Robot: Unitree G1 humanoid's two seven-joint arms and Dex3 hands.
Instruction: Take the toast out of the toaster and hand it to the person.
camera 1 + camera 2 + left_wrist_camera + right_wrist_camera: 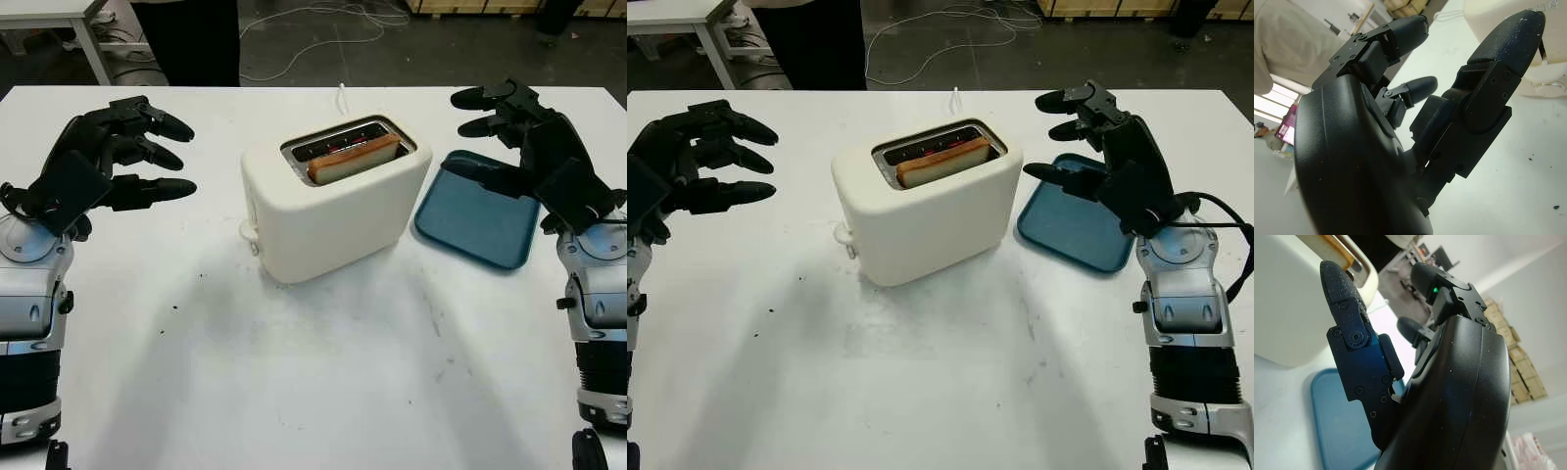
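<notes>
The left hand [118, 157] hangs open above the white counter [313, 392], its black fingers [157, 188] pointing toward the toaster [333, 201] and holding nothing. Just beyond those fingertips stands the cream toaster, smooth and round-cornered, with a small lever knob [247, 231] on the end facing that hand. The toast [355, 157], a pale slice with a brown crust, sits tilted in the slot, only its upper edge proud of the rim. Right of the toaster, under the right hand [524, 132], lies a flat teal tray [480, 230] with rounded corners. That hand is open too, holding nothing. A person [191, 39] in a light beige top and dark trousers stands beyond the counter's far edge. The risk, I judge: little toast shows, so thick fingers could crush it, or nudge the light toaster sideways.
</notes>
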